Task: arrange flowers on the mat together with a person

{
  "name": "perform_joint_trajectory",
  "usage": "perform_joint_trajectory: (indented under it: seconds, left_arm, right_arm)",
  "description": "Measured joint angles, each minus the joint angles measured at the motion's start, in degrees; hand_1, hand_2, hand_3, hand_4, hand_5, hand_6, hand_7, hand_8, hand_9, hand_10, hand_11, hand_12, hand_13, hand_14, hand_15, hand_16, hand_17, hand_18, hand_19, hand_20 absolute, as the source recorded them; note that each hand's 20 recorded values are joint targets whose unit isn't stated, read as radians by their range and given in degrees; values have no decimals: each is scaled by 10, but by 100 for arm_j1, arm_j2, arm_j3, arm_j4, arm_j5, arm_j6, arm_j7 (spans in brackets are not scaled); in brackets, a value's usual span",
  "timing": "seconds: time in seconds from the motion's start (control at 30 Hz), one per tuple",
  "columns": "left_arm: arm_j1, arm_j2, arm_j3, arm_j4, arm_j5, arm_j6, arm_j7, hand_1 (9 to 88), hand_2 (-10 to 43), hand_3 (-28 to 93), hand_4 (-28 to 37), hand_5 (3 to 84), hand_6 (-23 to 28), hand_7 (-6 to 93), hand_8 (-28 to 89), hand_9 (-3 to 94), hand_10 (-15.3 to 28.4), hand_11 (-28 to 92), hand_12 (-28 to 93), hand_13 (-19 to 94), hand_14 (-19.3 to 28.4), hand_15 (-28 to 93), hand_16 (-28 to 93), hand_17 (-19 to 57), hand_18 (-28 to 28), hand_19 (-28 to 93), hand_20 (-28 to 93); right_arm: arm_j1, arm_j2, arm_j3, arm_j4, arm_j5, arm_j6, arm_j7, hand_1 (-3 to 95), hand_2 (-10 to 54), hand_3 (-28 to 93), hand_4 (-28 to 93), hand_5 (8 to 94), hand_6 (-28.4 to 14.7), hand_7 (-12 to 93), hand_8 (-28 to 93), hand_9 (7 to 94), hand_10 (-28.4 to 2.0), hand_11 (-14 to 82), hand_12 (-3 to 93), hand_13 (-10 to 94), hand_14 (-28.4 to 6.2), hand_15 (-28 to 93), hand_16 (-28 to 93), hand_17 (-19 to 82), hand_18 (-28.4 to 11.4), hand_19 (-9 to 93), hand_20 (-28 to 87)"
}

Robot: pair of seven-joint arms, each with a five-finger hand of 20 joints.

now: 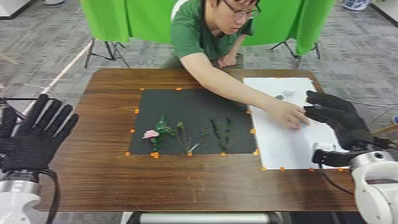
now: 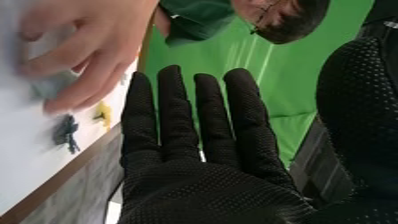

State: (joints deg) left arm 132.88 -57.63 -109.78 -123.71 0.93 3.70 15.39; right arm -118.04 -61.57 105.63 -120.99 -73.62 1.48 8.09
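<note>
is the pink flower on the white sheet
No, the pink flower lies on the black mat, left of the white sheet.

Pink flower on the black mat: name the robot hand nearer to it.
Left. The left hand is by the left edge of the table, across from the pink flower; the right hand is farther off, at the right side of the white sheet.

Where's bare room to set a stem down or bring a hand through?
Bare: the black mat's far left, beyond the rose; the table in front of the mat, and between it and the left hand. Crowded: the mat's near half, with stems, and the white sheet around the person's hand.
</note>
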Motion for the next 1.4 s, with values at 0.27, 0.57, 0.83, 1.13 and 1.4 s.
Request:
perform_joint_trajectory:
  seconds: [0.27, 0.57, 0.83, 1.13, 1.4]
  left_arm:
    - [-7, -8, 101, -5, 6, -6, -54, 245, 97, 688, -283, 403, 62, 45, -76, 370, 146, 144, 91, 271, 152, 243, -49, -31, 128, 279, 117]
    - [-50, -14, 188, -15, -25, 37, -38, 247, 99, 690, -283, 408, 62, 50, -76, 376, 147, 148, 91, 275, 153, 251, -50, -31, 129, 283, 118]
    - [-168, -5, 259, -10, -38, 12, -109, 246, 100, 691, -283, 409, 63, 49, -77, 378, 148, 151, 90, 276, 153, 254, -53, -31, 128, 285, 118]
    - [-171, -5, 168, -10, -30, -103, -161, 245, 100, 693, -283, 409, 63, 50, -77, 378, 147, 150, 89, 278, 154, 254, -54, -31, 128, 286, 117]
    - [-163, -66, 72, -13, -30, -129, -145, 247, 101, 690, -283, 409, 62, 50, -77, 378, 147, 151, 90, 277, 154, 254, -54, -31, 128, 287, 117]
  right_arm:
    - [-640, -379, 1027, -403, 34, -425, -87, 307, -95, 799, -262, 417, -24, 177, -128, 395, -100, 81, 152, 333, -109, 176, 174, 164, -144, 321, 144]
    - [-754, -374, 1067, -464, 105, -259, -143, 304, -95, 804, -263, 419, -23, 182, -132, 396, -100, 81, 153, 322, -109, 169, 181, 161, -144, 320, 149]
    - [-611, 9, 545, -368, 115, 508, -131, 303, -95, 805, -263, 421, -24, 183, -133, 396, -100, 79, 152, 320, -110, 169, 185, 158, -145, 321, 150]
    - [-394, 141, 351, -306, 112, 579, -131, 304, -95, 805, -264, 421, -23, 183, -133, 396, -100, 79, 153, 321, -110, 170, 186, 157, -146, 324, 151]
    - [-240, 186, 205, -262, 89, 597, -153, 301, -95, 805, -260, 424, -22, 186, -135, 399, -102, 80, 153, 323, -109, 170, 185, 156, -147, 328, 152]
